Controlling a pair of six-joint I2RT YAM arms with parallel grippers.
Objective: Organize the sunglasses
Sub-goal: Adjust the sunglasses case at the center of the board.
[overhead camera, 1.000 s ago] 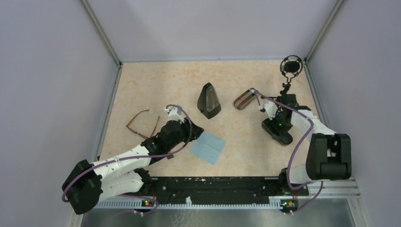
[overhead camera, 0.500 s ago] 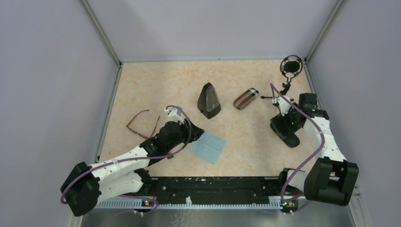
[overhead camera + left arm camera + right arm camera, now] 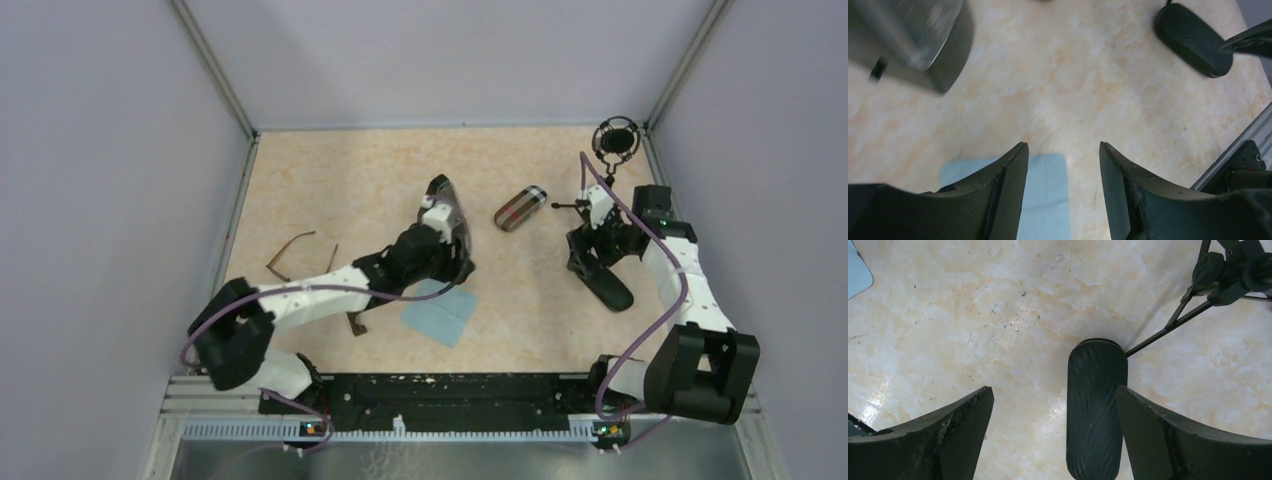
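Beige marbled tabletop [image 3: 330, 180], lilac walls [image 3: 450, 60]; left end effector [image 3: 1063, 146], right end effector [image 3: 1054, 390] wide, empty.

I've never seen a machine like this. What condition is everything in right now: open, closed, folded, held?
Brown sunglasses: temples unfolded, lying on the table, not held.
Black triangular case: standing, the left arm near it.
Plaid case: lying on its side.
Black oval case: closed, lying flat.
Blue cloth: spread flat.
Left end effector: open, empty.
Right end effector: open, empty, above the oval case.
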